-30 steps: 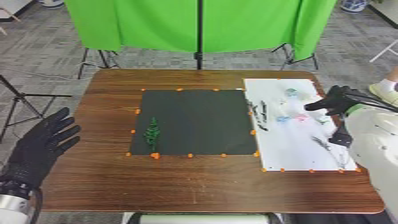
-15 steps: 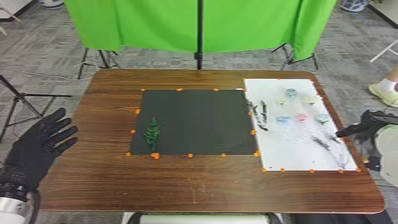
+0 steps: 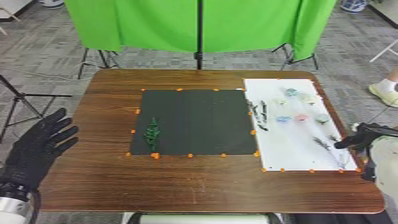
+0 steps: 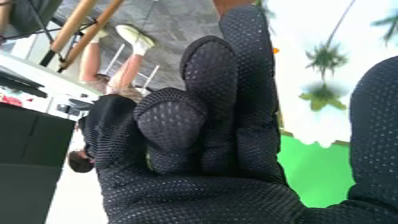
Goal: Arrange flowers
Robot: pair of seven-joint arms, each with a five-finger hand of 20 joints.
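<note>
Left hand at the lower left of the frame, open, fingers spread apart, over the left edge of the brown table. Right hand at the right side of the frame, below mid-height, beside the lower right edge of the white sheet; contact with the sheet cannot be told. Right wrist view: fingers curled, thumb well apart from them; hand reads as nearly closed. Black mat at centre of frame, orange marks along its borders; green sprig lies on its lower left part, roughly upright in the picture. White sheet just right of the mat. On it: dark stems along its left side; a blue flower near its upper end, two pale flowers below that; lower, a row with another blue flower, a pink flower and a greenish flower. Thin sprigs on its lower right part, near the right hand. Green curtain across the top of the frame.
</note>
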